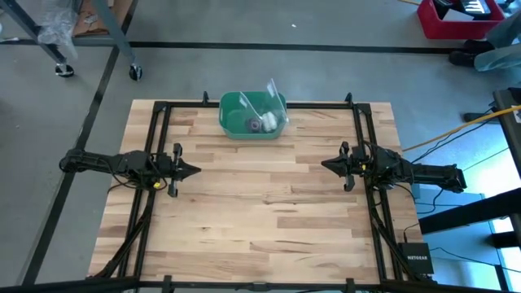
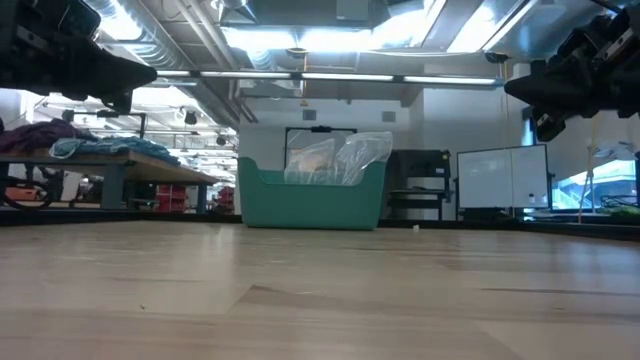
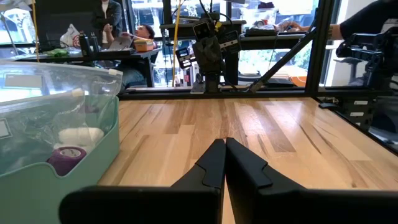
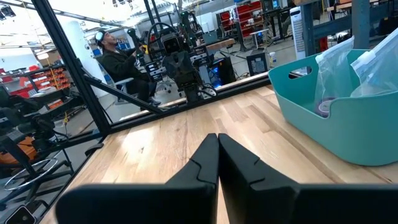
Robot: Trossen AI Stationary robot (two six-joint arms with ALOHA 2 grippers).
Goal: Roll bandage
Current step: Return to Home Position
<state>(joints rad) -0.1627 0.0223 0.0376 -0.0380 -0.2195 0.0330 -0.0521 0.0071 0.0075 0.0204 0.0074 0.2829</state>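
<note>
The bandage (image 3: 67, 157) is seen as a small purple roll inside the clear zip bag (image 1: 264, 102), which is stood in the green bin (image 1: 225, 122) at the far middle of the surface (image 1: 260, 212). The left fingers (image 3: 208, 168) are pressed together with nothing held, and are found over the left side, well apart from the bin. The right fingers (image 4: 202, 163) are likewise closed on nothing, over the right side. The bandage is touched by neither.

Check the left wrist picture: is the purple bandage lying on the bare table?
No, the rolled bandage sits inside the green bin, next to a small white roll.
</note>
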